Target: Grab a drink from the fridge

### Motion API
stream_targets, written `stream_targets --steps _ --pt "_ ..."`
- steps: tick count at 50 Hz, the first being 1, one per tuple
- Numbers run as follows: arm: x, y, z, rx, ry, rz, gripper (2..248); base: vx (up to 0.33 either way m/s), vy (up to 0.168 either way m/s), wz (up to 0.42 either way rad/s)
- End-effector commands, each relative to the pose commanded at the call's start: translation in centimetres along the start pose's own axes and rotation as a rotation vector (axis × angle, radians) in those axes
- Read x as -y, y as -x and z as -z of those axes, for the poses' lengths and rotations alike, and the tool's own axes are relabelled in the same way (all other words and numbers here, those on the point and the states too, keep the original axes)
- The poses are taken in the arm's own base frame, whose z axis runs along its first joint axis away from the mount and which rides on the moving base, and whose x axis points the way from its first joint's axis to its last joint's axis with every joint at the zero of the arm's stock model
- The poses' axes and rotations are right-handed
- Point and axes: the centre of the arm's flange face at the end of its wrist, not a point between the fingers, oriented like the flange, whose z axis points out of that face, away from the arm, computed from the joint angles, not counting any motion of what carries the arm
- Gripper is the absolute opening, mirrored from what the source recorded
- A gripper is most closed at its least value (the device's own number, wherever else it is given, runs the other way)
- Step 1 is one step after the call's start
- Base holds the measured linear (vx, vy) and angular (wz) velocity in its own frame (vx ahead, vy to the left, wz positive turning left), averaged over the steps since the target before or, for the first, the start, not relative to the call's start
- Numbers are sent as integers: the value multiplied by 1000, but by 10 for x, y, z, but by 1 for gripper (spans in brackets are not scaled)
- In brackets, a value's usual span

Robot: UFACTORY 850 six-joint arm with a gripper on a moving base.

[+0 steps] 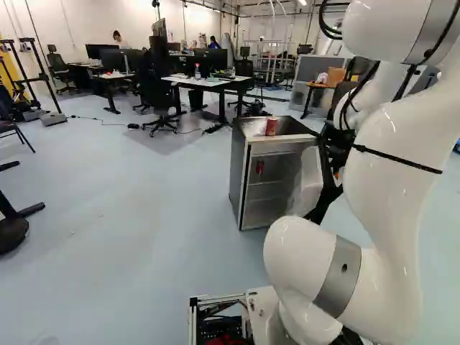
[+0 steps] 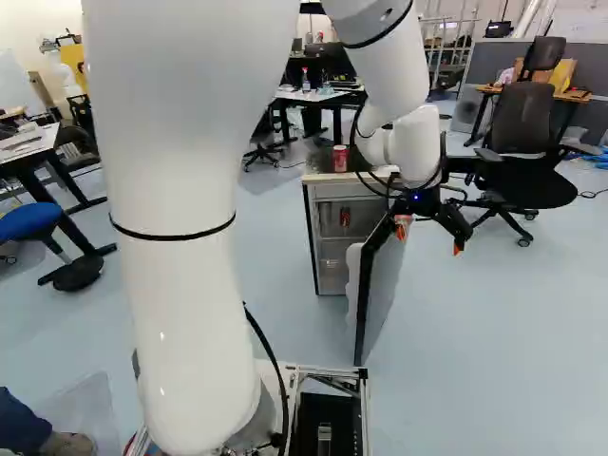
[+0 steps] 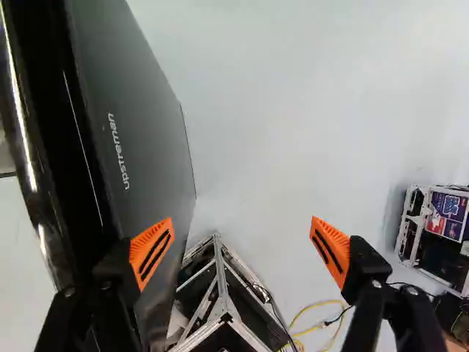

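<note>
The fingers (image 3: 152, 253) stand spread and empty, one beside the opened door (image 2: 385, 280). At their nine o'clock in the right base view, the can (image 2: 345, 217) sits inside the fridge (image 1: 238, 172); reaching, gripping and lifting out remain.

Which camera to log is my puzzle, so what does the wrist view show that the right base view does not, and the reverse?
Only the wrist view: the lettering on the outer face of the fridge door, and a yellow cable on the floor.

Only the right base view: the red can on top of the fridge, the red item inside it, and the black office chair.

Both: that door, the floor, and the pincer, open.
</note>
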Motion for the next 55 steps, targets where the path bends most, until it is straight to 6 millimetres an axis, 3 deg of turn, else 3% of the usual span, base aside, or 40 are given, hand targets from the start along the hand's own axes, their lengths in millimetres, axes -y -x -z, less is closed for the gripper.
stream_targets --steps 32,55 --pt "38 12 14 -77 6 154 247 0 0 0" --pt "65 9 21 -141 6 267 247 0 0 0"
